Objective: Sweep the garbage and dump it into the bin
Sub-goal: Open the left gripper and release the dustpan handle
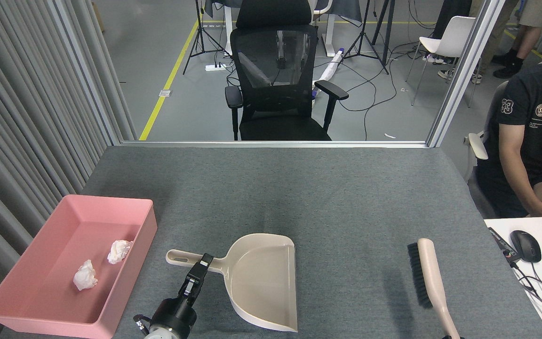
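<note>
Nearest, at the bottom edge: black left gripper [203, 262], fingers clamped on the handle of the beige plastic long-handled dustpan [264, 281], pan flat on the grey felt-covered table [299, 188]. Right gripper out of view; only the beige brush with black bristles [427, 281] showing at lower right, its handle running off the bottom edge. Left of the dustpan, apart from it: shallow rectangular pink plastic bin [146, 235], holding two crumpled white paper-tissue wads, one nearer [85, 276], one farther [119, 251], well apart. At right, a computer mouse [525, 246] on a white desk, a seated person in a dark shirt [530, 141]. Beyond the table, a black mesh office chair [275, 80].
</note>
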`<state>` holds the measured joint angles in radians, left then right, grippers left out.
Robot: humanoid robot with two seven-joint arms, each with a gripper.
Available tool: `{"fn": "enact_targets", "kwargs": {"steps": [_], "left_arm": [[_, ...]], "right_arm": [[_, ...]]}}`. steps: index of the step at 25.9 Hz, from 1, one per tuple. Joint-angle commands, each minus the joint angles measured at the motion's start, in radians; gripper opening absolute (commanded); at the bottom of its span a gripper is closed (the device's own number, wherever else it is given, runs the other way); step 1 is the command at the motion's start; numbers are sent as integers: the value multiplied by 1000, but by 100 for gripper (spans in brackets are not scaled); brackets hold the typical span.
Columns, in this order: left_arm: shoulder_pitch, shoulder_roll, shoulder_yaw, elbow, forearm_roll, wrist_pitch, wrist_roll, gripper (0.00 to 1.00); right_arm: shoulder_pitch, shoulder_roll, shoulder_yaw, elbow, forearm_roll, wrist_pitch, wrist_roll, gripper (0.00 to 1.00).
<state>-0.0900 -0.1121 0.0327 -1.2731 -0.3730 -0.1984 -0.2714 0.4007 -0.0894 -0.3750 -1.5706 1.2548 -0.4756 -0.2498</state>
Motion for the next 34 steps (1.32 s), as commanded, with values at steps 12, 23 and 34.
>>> {"fn": "enact_targets", "kwargs": {"steps": [12,23,34], "left_arm": [[3,9,-7,23,-6,13,-11,94],[61,68,-7,-34,-9,11,-23,98],[268,167,-11,-272,-6,-6,-25,98]], "right_arm": [[-3,3,4,3,5,0,1,16],[-2,5,5,4,6,0,1,25],[-25,0,11,21,11,45,18,39]]}}
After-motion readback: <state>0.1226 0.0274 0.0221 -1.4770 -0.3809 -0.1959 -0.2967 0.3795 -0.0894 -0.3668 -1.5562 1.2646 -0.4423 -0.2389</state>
